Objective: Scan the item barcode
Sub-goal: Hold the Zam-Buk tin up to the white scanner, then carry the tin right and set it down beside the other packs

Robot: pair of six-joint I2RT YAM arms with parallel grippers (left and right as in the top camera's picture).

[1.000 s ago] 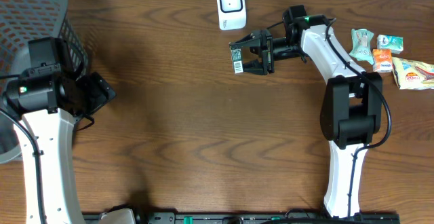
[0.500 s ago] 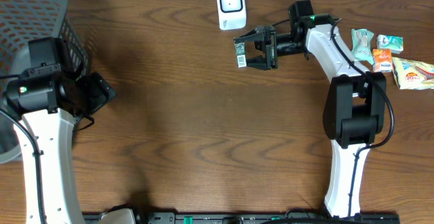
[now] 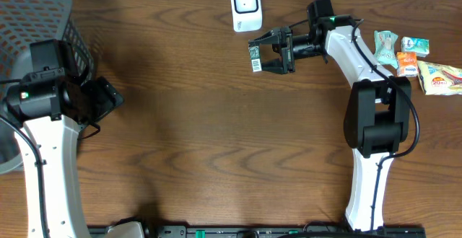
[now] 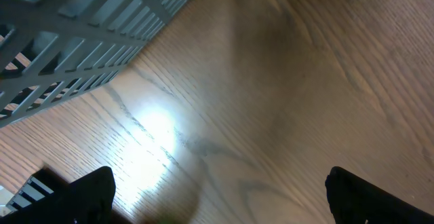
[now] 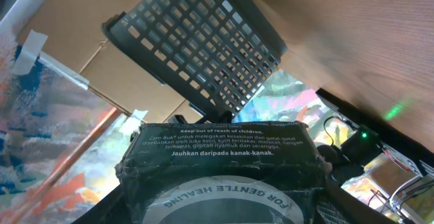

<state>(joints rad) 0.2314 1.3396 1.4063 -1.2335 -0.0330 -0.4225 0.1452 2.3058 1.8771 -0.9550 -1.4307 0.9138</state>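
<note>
The item (image 3: 254, 58) is a small dark box with a white barcode label, hanging above the table in my right gripper (image 3: 263, 53), which is shut on it. It sits just below and right of the white scanner (image 3: 245, 7) at the table's back edge. In the right wrist view the dark box (image 5: 224, 156) fills the space between the jaws, white print facing the camera. My left gripper (image 3: 108, 98) stays far left beside the basket. The left wrist view shows that gripper (image 4: 224, 207) open over bare wood, with nothing between its fingers.
A grey mesh basket (image 3: 36, 11) stands at the back left corner, its wall (image 4: 81, 27) close to the left gripper. Several snack packets (image 3: 408, 54) lie at the back right. The brown wooden table (image 3: 216, 144) stretches between the arms.
The right gripper has carried the item a little toward the back of the table, closer to the scanner, then held nearly still. The left arm has not moved.
</note>
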